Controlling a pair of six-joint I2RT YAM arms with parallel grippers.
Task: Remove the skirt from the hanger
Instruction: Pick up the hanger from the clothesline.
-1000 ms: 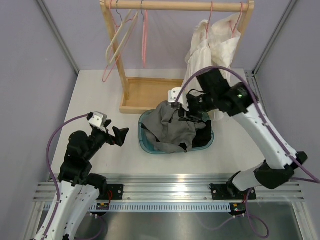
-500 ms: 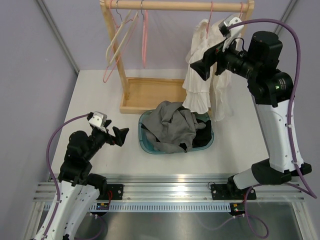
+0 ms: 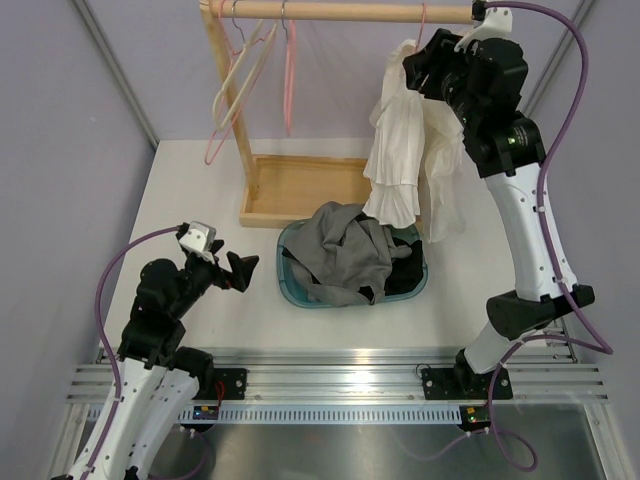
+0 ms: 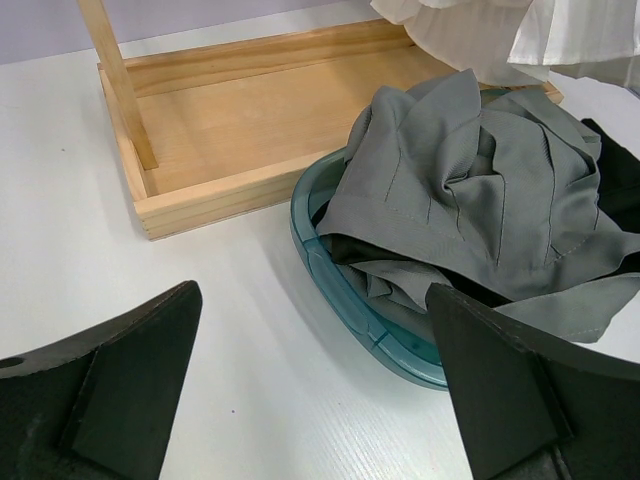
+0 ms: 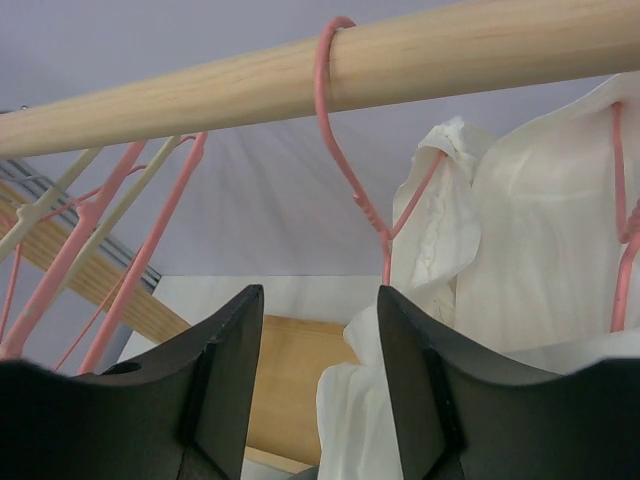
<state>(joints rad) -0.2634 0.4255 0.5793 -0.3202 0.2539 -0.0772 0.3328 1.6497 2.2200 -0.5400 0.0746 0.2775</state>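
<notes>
The mid-grey pleated fabric skirt (image 3: pixel 345 250) is heaped in the teal plastic tub (image 3: pixel 292 285) at centre, with no hanger seen on it; removal is judged done. The right end effector (image 5: pixel 318 380) is moving half open at upper right beside a pink wire hanger (image 5: pixel 345 170) and white garment (image 3: pixel 400 170), both to be avoided in retreat. The left end effector (image 4: pixel 315 390) is held spread at lower left.

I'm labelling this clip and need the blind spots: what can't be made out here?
Skirt: full outline lost in folds, heaped in the teal tub, top, left wrist views.
Black garment: mostly under the skirt, cut by the left wrist view's edge.
Pink hanger: shoulders buried under white garment, right wrist view.
</notes>
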